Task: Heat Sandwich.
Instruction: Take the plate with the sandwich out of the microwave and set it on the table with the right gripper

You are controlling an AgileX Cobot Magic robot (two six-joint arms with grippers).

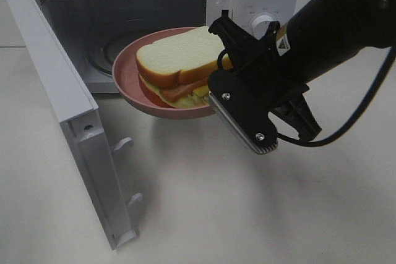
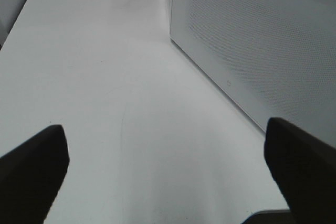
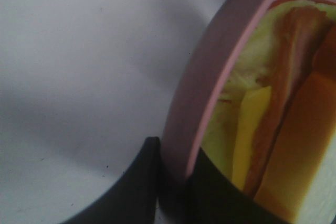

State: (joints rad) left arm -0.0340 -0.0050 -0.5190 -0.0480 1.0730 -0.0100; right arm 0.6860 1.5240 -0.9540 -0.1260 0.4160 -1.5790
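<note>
— Pink rim, that is all my right gripper [image 3: 176, 174] has: pressed together on the edge of the plate [image 1: 127, 81], one finger under it, one over.

— What could go wrong?

— I judge the grip thin. The sandwich [image 1: 179, 60] sits heavy on the far side of my pinch, so the plate could tip or slide out, and the bread could slip off onto the surface [image 1: 247, 214].

— Where is it now?

— In the air at the mouth of the microwave [image 1: 154, 4], still in front of the opening, door [image 1: 62, 109] swung wide. The plate could also catch the lower sill if I go in low.

— Your left gripper [image 2: 168, 171]?

— Spread, holding nothing, beside the microwave's wall.
</note>
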